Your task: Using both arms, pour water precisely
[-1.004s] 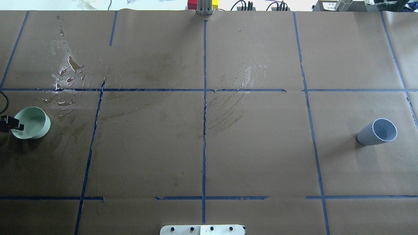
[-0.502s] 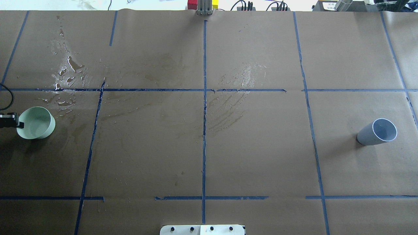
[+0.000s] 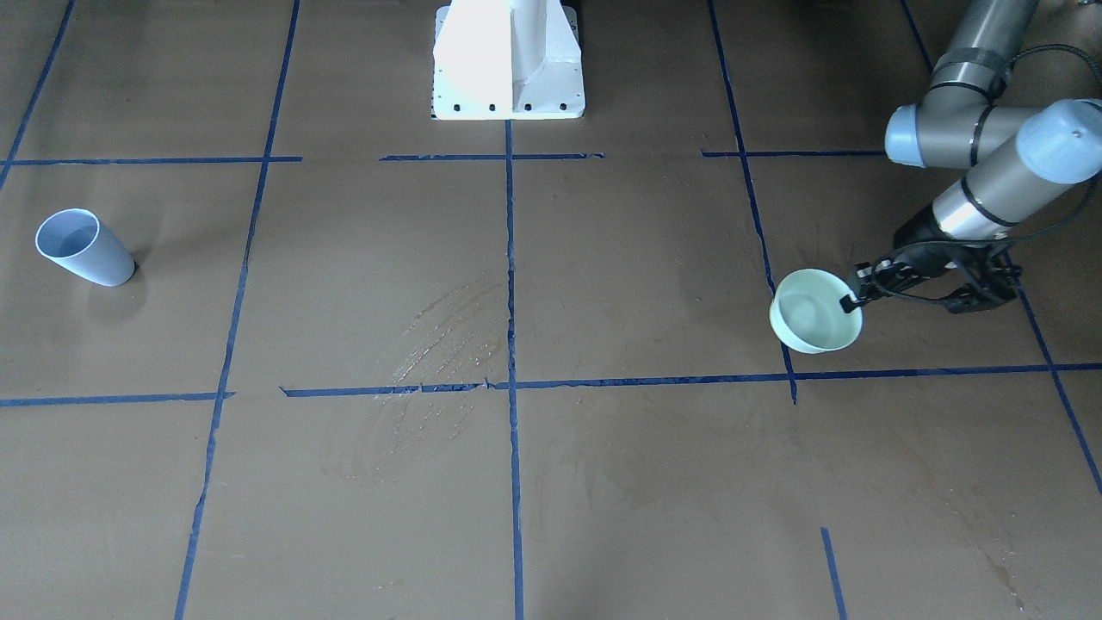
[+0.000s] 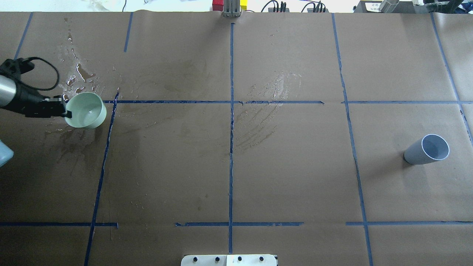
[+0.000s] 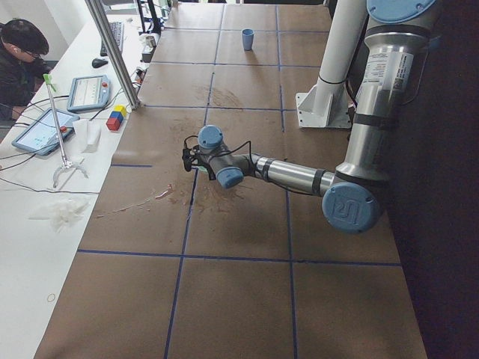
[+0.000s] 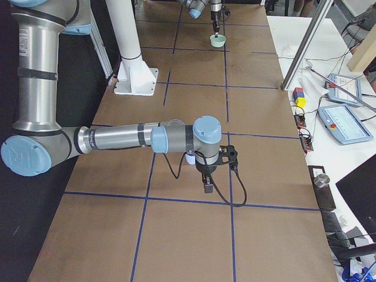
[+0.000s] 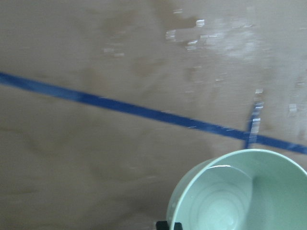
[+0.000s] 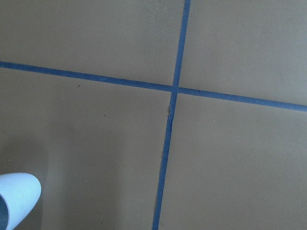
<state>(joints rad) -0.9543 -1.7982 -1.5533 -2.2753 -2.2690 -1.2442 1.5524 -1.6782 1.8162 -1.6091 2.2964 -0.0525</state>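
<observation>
Left tool: we find it clenched on the rim of the green bowl, on the side facing the desk's left end.
Left arm: it reaches in low from the desk's left end.
Green bowl: mouth up, it sits at a crossing of the tape grid, just left of a lengthwise line. We cannot tell whether it touches the desk.
Water: we see a faint sheen inside the bowl. Glossy puddles also lie on the paper just past it, toward the far edge.
Right tool: it points down near the blue-grey cup. We cannot tell whether it is released or clenched.
Blue-grey cup: it stands upright near the desk's right end, inside a grid cell and touching no tape line.
Open room: bowl and cup are well apart. Between them we see brown paper, tape lines and a pale smear.
Edges: the white pedestal sits mid-desk on the robot's side, and a metal post stands at the far edge.
</observation>
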